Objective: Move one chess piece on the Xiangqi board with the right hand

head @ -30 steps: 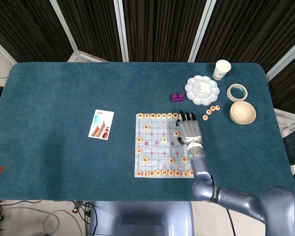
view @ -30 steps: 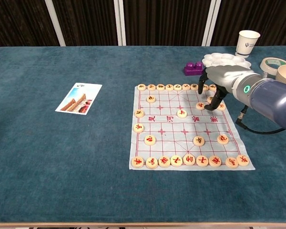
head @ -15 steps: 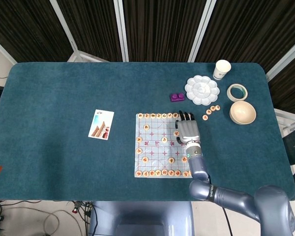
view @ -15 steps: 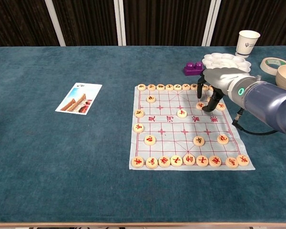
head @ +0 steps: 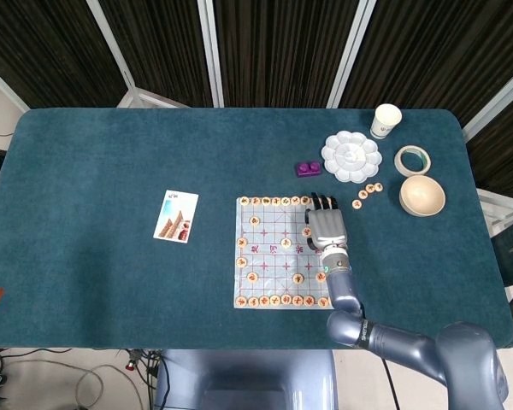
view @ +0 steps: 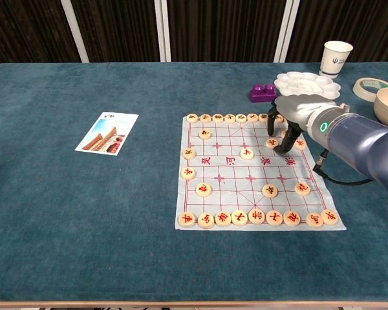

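The Xiangqi board [head: 274,265] [view: 233,181] is a paper sheet with round wooden pieces lined along its near and far edges and a few scattered in between. My right hand [head: 327,226] [view: 296,116] hovers over the board's far right corner, palm down and fingers pointing at the sheet. In the chest view its thumb stands just right of one piece [view: 272,143], with a dark fingertip just behind that piece. The piece lies flat on the board and the fingers are apart around it. In the head view this piece shows just left of the hand. My left hand shows in neither view.
Off the board's far right stand a white palette [head: 350,156] [view: 307,82], a paper cup [head: 386,120], a tape roll [head: 412,160], a bowl [head: 421,196] and a few loose pieces [head: 368,192]. A purple brick [view: 263,92] sits behind the board, and a picture card [head: 176,216] lies left.
My right hand has slid slightly left and lower over the far right corner, bringing its fingertips closer around the piece. No piece on the board has moved.
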`<act>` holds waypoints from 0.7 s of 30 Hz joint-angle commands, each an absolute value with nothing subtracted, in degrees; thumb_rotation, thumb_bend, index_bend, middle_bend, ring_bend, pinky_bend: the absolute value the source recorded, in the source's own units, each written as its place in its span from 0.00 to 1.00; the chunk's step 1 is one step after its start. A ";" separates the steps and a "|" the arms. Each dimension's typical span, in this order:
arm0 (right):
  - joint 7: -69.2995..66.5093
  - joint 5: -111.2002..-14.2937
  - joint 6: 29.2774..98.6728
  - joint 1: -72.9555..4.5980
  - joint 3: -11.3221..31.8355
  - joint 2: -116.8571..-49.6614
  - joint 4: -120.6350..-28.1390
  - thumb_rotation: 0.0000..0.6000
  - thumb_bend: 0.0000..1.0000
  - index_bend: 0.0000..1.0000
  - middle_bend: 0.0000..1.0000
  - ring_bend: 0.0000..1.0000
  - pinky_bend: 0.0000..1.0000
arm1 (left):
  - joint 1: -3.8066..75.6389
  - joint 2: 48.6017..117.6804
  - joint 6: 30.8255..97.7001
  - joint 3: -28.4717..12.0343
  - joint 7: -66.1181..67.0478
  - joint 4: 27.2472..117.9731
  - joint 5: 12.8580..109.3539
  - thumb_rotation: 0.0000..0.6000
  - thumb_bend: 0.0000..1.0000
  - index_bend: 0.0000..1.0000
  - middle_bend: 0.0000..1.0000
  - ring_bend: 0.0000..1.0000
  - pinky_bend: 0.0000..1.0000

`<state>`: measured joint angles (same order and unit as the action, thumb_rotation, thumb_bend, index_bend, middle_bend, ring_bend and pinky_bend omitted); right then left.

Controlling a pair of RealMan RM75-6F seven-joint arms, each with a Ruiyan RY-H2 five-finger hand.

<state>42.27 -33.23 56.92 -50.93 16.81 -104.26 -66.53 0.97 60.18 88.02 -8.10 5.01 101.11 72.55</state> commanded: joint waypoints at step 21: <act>42.58 -32.24 55.84 -51.19 17.11 -105.13 -64.96 1.00 0.38 0.46 0.00 0.00 0.05 | 1.07 60.40 88.04 -8.11 5.50 101.09 72.44 1.00 0.00 0.08 0.00 0.00 0.01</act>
<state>42.59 -32.25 55.86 -51.18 17.10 -105.12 -64.97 1.07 60.39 88.04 -8.11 5.49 101.09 72.44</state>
